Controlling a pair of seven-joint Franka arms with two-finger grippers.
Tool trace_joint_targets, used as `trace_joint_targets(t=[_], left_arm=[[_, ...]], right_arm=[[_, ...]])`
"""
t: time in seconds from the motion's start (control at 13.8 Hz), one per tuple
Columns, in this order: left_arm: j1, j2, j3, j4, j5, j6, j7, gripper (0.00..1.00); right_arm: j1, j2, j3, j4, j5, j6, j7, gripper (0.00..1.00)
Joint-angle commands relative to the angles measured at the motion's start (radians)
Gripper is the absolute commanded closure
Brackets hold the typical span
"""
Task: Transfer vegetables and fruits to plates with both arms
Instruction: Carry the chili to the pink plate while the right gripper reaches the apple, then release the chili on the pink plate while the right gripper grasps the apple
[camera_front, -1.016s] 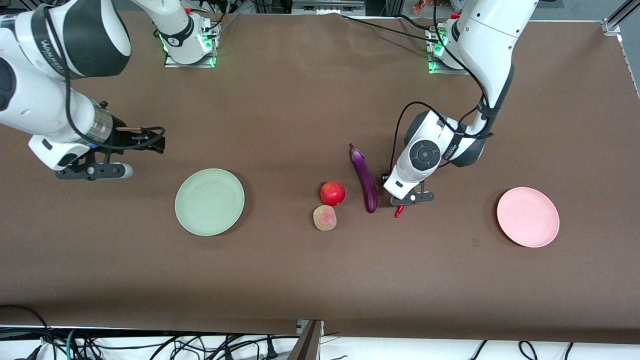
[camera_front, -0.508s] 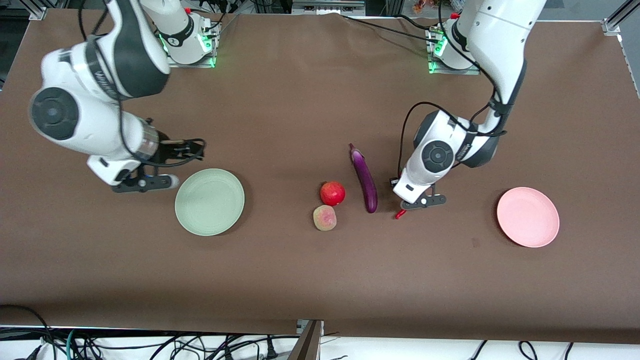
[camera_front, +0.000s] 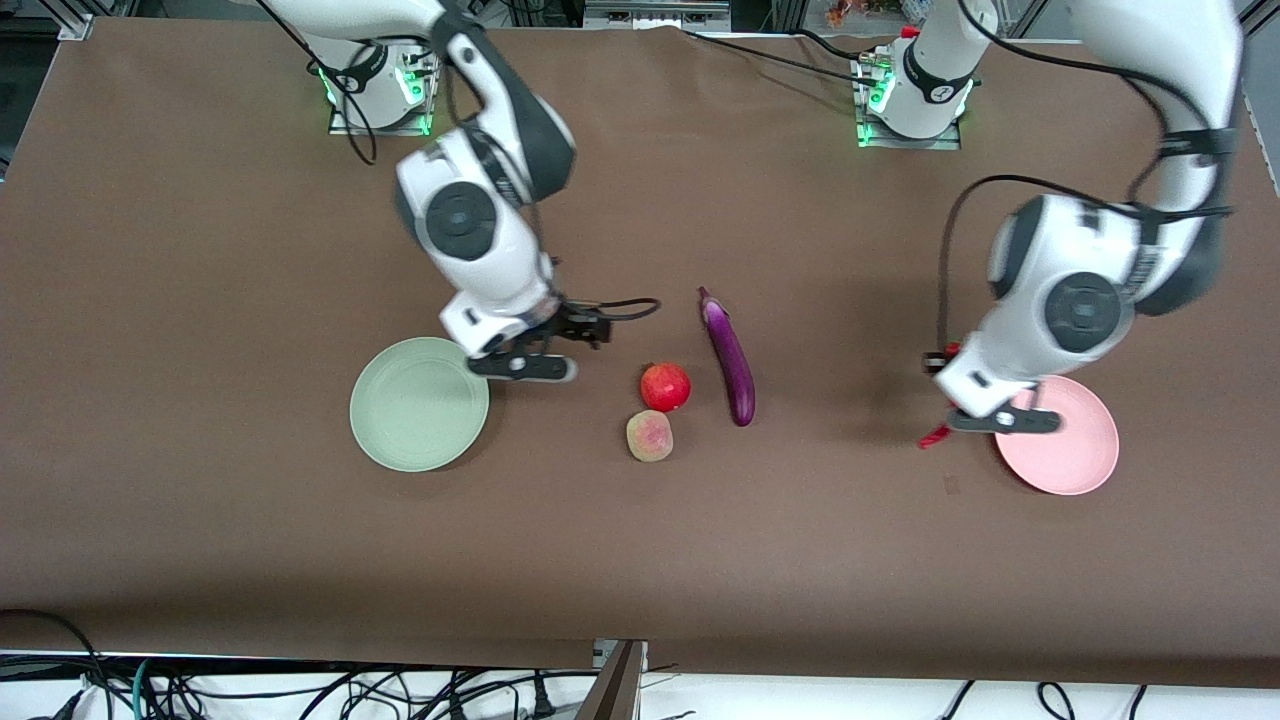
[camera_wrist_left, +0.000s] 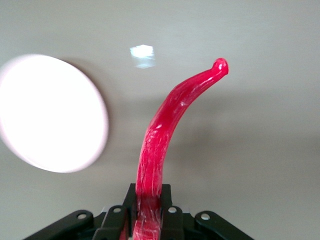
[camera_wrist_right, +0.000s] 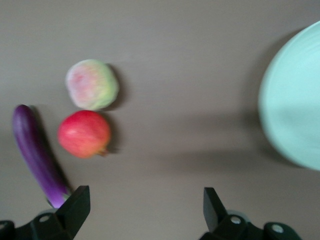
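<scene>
My left gripper is shut on the red chili pepper and holds it in the air at the pink plate's rim, on its eggplant side. In the left wrist view the chili sticks out from the jaws, the plate beside it. My right gripper is open and empty, over the table between the pale green plate and the red pomegranate. The peach lies just nearer the camera than the pomegranate. The purple eggplant lies beside them. The right wrist view shows the pomegranate, peach, eggplant and green plate.
The brown table carries only these things. The arm bases stand at the edge farthest from the camera. Cables hang below the edge nearest the camera.
My left gripper has lifted the chili from beside the eggplant and carried it to the pink plate's rim. My right arm has swung from the table's end, past the green plate, toward the fruits.
</scene>
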Motion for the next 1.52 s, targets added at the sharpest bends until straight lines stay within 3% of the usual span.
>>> trace_joint_targets(t=[0.0,0.22,0.58,0.65,0.73,1.31,1.38,1.45], left_arm=[[0.154,0.051,-0.018,0.057,0.108,0.013,0.267,0.86],[0.260,0.122,-0.016,0.063,0.116,0.192,0.506,0.84],[0.300,0.252,-0.016,0.061,0.119,0.286,0.580,0.76],[0.306,0.256,-0.016,0.063,0.118,0.289,0.609,0.59],[0.310,0.260,-0.016,0.063,0.104,0.295,0.607,0.01],[0.299,0.254,-0.025,0.230,0.096,0.294,0.597,0.00],[0.294,0.248,-0.030,0.232,0.096,0.287,0.594,0.00],[0.282,0.227,-0.045,0.232,0.096,0.257,0.584,0.00]], right_arm=[[0.087,0.082,-0.013,0.021,-0.002,0.133,0.118,0.00],[0.129,0.154,-0.014,0.042,-0.008,0.263,0.130,0.00],[0.156,0.262,-0.019,0.137,-0.149,0.271,0.126,0.00],[0.156,0.273,-0.019,0.144,-0.180,0.272,0.121,0.00],[0.156,0.283,-0.019,0.157,-0.201,0.272,0.119,0.00],[0.158,0.372,-0.019,0.210,-0.229,0.315,0.127,0.02],[0.158,0.372,-0.019,0.210,-0.229,0.315,0.124,0.12],[0.156,0.368,-0.019,0.210,-0.229,0.310,0.123,0.33]])
